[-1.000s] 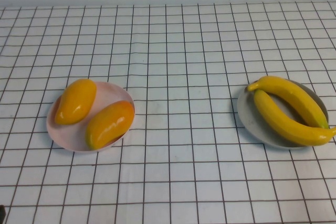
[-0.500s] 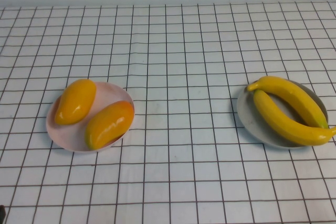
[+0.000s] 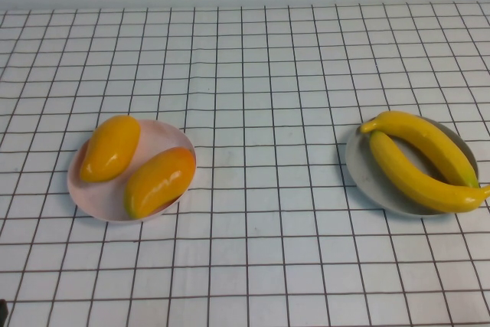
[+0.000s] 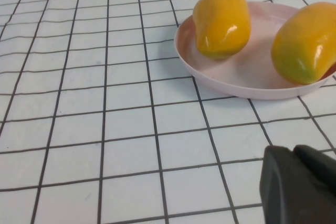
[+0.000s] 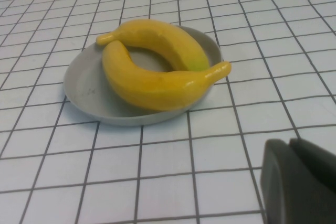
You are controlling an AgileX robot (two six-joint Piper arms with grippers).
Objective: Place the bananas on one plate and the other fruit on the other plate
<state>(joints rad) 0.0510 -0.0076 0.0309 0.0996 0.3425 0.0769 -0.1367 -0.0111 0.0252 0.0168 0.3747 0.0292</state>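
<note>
Two yellow bananas (image 3: 429, 147) lie side by side on the grey plate (image 3: 366, 174) at the right; they also show in the right wrist view (image 5: 152, 85). Two orange-yellow mango-like fruits (image 3: 111, 147) (image 3: 159, 180) lie on the pale pink plate (image 3: 164, 139) at the left, the nearer one redder. My left gripper (image 4: 294, 149) is shut and empty, on the near side of the pink plate (image 4: 247, 72) and apart from it. My right gripper (image 5: 290, 142) is shut and empty, on the near side of the grey plate (image 5: 86, 90) and apart from it.
A white cloth with a black grid (image 3: 260, 189) covers the whole table. A pale wall runs along the far edge. Both arms are out of the high view, apart from a dark sliver at its bottom left corner (image 3: 2, 312).
</note>
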